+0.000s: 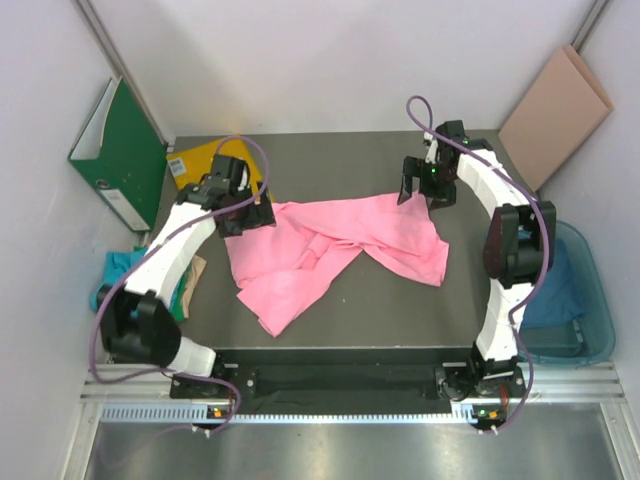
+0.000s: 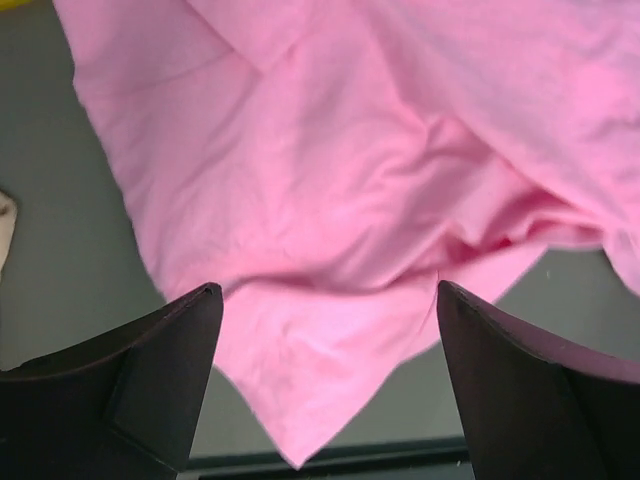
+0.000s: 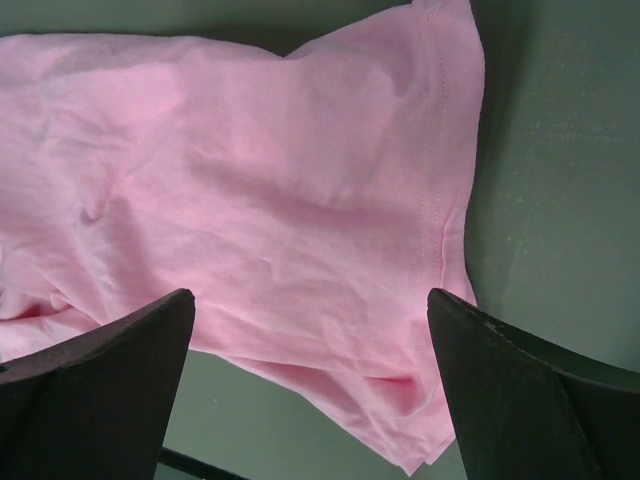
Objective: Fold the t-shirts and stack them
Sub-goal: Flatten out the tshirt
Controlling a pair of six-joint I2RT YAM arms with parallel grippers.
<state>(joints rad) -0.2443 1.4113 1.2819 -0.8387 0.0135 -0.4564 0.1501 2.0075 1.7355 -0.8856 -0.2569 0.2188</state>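
Agape above t-shirt (image 1: pixel 330 250), left hand (image 2: pixel 330 288), right hand (image 3: pixel 310 294)

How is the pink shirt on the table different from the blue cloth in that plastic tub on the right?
The pink shirt is bright pink; the blue cloth is dark blue. The pink shirt lies spread out and rumpled on the table between the two arms; the blue cloth sits bunched inside the tub, off the table's right side. Both look like soft cloth.
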